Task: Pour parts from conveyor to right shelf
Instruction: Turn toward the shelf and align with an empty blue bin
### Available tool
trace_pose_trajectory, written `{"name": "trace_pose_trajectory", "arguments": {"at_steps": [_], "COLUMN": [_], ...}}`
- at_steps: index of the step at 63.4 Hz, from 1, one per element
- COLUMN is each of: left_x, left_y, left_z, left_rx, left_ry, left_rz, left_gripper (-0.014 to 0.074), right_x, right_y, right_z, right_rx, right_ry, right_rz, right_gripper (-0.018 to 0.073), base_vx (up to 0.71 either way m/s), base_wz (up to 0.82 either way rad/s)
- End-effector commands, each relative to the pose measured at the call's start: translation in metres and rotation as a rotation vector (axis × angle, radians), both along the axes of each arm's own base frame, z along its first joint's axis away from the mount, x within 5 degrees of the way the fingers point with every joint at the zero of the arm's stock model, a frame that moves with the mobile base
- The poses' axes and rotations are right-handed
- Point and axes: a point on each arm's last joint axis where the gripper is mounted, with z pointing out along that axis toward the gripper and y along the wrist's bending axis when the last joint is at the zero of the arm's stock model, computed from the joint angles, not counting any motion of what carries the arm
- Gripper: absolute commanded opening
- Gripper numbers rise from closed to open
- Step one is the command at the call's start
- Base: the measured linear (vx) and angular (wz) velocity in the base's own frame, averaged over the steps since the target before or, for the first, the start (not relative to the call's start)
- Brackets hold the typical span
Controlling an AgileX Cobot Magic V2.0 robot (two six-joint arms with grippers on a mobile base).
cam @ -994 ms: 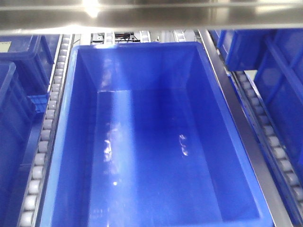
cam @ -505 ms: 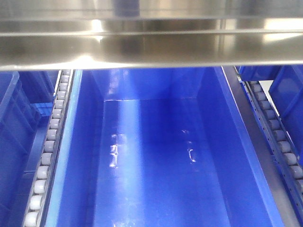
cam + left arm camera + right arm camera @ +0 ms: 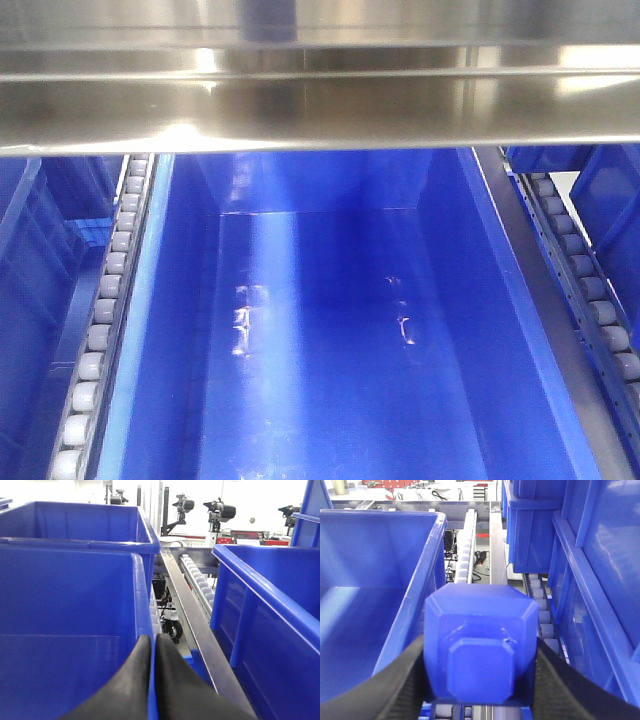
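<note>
Exterior front-facing view: right shelf (image 3: 320, 110), steel crossbeam at 12 o'clock, roller lanes at 3 and 9 o'clock. Large blue bin (image 3: 330, 330), centre lane, seen empty. Right wrist view: blue block (image 3: 481, 647) clamped between the fingers of the right gripper (image 3: 480, 680), just beside the bin rim at 9 o'clock. Left gripper (image 3: 152, 647): fingers pressed together, whether on the bin wall cannot be told. Risk judged: block released over rollers, missing the bin; conveyor seen.

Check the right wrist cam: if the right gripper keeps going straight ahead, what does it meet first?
Nothing close, as far as I can tell. The right gripper, shut on the small bright-blue plastic block, points along the steel rail with white rollers beside the large blue plastic bin. Depth beyond is unclear.
</note>
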Motion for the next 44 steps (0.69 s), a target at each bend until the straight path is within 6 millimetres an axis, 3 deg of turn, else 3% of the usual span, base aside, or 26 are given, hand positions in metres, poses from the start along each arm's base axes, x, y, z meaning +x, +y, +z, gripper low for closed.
{"name": "trace_pose_trajectory", "arguments": {"at_steps": [1, 44], "left_x": [0.0000, 0.0000], "left_y": [0.0001, 0.0001], "left_z": [-0.0028, -0.0028], "left_rx": [-0.013, -0.013], "left_ry": [-0.057, -0.057], "left_rz": [-0.002, -0.002], "left_gripper": [-0.0006, -0.0006], "right_x": [0.0010, 0.0013], "right_y": [-0.0008, -0.0006], "right_z": [0.0148, 0.0197], "right_rx": [-0.002, 0.023], "right_ry": [-0.092, -0.145], "right_rz": [-0.010, -0.011], "right_gripper": [-0.0008, -0.0008], "base_vx": [0.00, 0.00], "base_wz": [0.00, 0.00]}}
